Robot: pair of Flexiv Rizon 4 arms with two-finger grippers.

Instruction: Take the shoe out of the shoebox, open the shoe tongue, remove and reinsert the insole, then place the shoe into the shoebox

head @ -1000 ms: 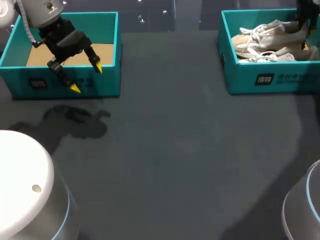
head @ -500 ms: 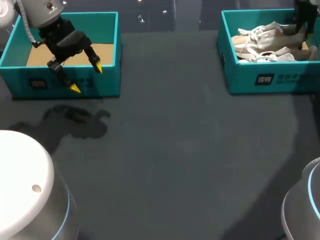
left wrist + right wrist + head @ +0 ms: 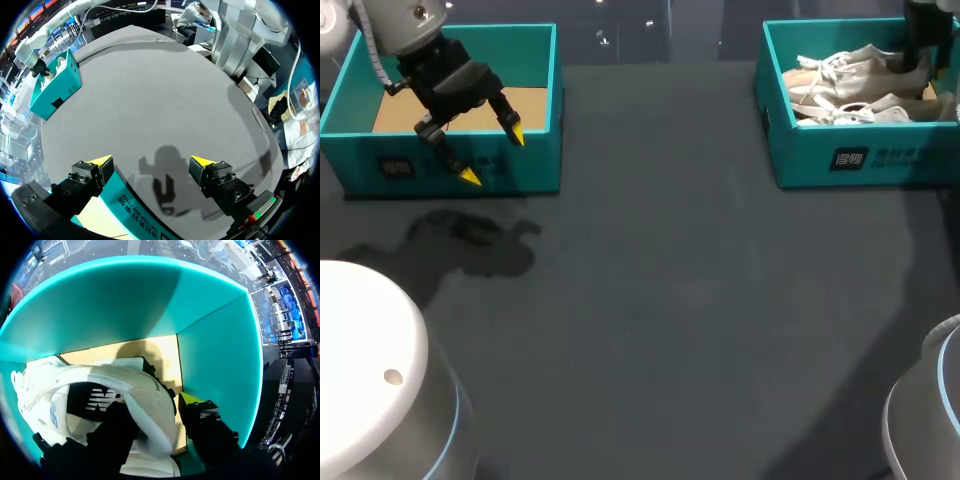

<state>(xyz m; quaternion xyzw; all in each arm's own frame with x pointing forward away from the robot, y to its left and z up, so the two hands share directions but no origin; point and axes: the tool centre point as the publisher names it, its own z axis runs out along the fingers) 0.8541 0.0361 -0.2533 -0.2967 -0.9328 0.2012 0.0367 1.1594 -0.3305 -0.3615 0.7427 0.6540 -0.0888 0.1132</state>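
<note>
The grey worktop (image 3: 700,300) lies nearest. The left hand (image 3: 493,155) hangs above the front wall of a teal box (image 3: 545,150) that shows a cardboard floor. Its fingers are spread wide and hold nothing. At the far right stands the teal shoebox (image 3: 880,160), with pale lace-up shoes (image 3: 850,75) inside. The right hand (image 3: 156,407) is down inside this shoebox at the heel of one shoe (image 3: 135,385), close to an inner corner. Its fingers are opening.
</note>
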